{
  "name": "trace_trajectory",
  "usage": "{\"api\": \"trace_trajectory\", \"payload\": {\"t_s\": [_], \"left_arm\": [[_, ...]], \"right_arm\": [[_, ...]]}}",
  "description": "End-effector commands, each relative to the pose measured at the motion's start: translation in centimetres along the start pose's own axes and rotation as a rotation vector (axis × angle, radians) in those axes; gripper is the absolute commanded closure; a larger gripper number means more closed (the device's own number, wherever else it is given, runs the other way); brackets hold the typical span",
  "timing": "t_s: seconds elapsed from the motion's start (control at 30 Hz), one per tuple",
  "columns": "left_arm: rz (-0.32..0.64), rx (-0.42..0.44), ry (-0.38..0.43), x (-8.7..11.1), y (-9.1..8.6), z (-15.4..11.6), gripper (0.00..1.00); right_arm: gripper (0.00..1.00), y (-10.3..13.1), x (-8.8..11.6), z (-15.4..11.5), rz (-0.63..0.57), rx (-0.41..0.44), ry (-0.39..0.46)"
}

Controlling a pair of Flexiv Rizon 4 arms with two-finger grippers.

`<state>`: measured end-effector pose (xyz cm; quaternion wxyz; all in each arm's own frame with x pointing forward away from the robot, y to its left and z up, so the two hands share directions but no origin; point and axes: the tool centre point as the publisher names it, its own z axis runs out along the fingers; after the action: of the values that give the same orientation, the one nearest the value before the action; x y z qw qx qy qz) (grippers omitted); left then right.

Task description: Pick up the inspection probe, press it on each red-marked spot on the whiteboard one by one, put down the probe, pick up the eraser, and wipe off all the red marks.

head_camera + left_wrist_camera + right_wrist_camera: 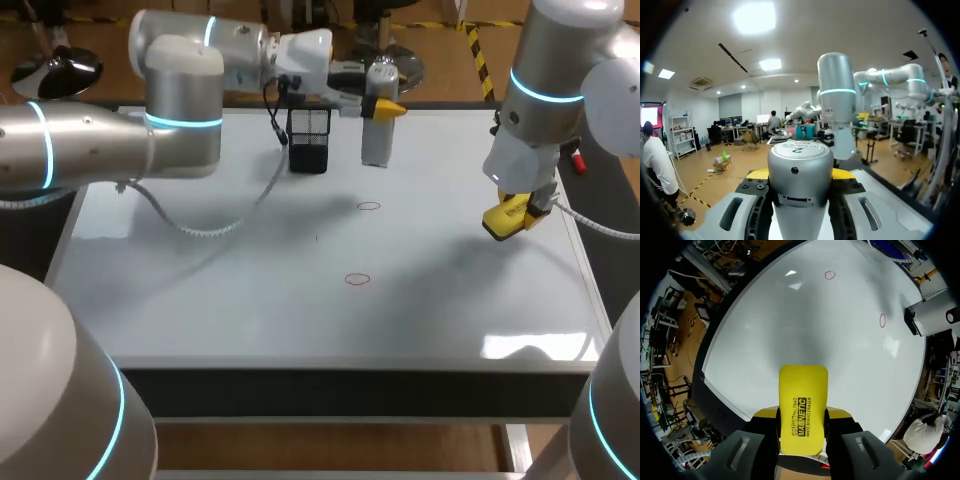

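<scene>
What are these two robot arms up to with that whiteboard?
The left gripper is shut on a grey inspection probe. It holds the probe upright at the far side of the whiteboard, beside a black mesh holder. The right gripper is shut on a yellow eraser over the board's right side. A far red mark and a near red mark are on the board, and neither has been wiped off yet.

1. The grey, round-topped probe point(800, 167) stands in the lower middle of the frame.
2. The left gripper point(800, 174) clamps it, with a yellow fingertip point(758, 173) showing on either side.
3. The right arm point(836, 97) rises behind it, centre right.
</scene>
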<state>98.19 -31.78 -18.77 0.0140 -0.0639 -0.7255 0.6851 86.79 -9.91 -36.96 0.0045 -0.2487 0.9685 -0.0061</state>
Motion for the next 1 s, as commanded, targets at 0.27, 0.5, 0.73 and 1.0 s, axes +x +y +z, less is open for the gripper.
{"api": "trace_trajectory", "payload": {"t_s": [0.27, 0.5, 0.73, 1.0], "left_arm": [[-0.009, 0.006, -0.001, -4.9, -1.7, 0.0, 1.0], [-0.004, 0.004, -0.033, -7.8, -1.7, 0.0, 1.0], [-0.017, 0.009, -0.066, -9.8, -1.5, 0.1, 1.0], [-0.024, 0.018, -0.072, -11.1, -1.2, -0.2, 1.0]], "right_arm": [[1.0, 0.0, 0.0, 0.0, -0.001, 0.002, 0.002], [1.0, 0.0, 0.0, 0.0, -0.001, 0.002, 0.002], [1.0, 0.0, 0.0, 0.0, -0.001, 0.002, 0.002], [1.0, 0.0, 0.0, 0.0, -0.001, 0.002, 0.002]]}}
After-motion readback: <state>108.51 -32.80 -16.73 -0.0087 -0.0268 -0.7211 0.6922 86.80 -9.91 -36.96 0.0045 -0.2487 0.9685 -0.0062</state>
